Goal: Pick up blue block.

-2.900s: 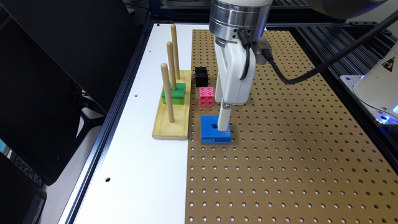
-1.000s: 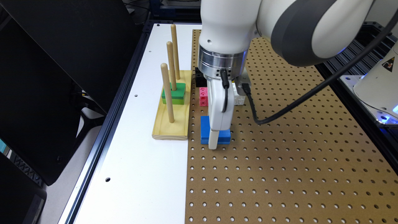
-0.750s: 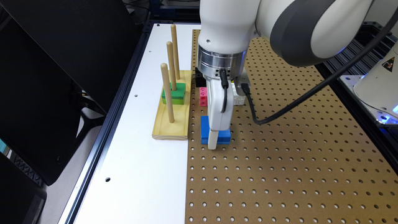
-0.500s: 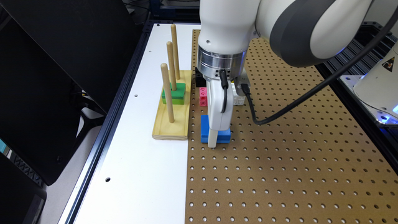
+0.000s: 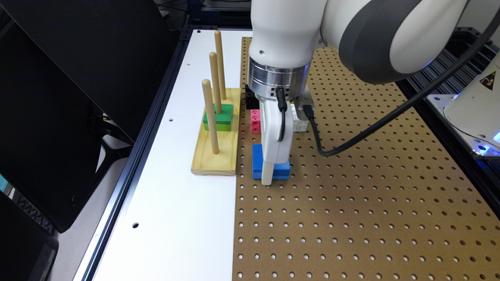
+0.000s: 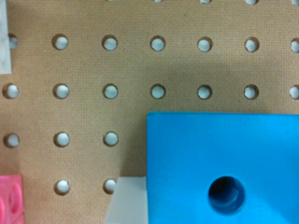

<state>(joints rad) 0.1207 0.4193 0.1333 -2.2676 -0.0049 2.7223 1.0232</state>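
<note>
The blue block (image 5: 258, 162) lies flat on the brown pegboard (image 5: 351, 195), just beside the wooden peg base. In the wrist view the blue block (image 6: 219, 154) shows its round centre hole. My gripper (image 5: 271, 173) is down at board level, straddling the block. One white finger (image 6: 127, 201) sits flush against the block's side edge; the other finger is outside the wrist view. The gripper body hides the block's middle in the exterior view.
A wooden base (image 5: 216, 150) with three upright pegs stands at the exterior view's left of the block, a green block (image 5: 218, 116) on its middle peg. A pink cube (image 5: 255, 121) and a black cube (image 5: 250, 101) lie just beyond the blue block. A black panel (image 5: 78, 78) leans at the exterior view's left.
The gripper came down from above the blue block until its fingers reached board level around it. Over the last second it has hardly moved.
</note>
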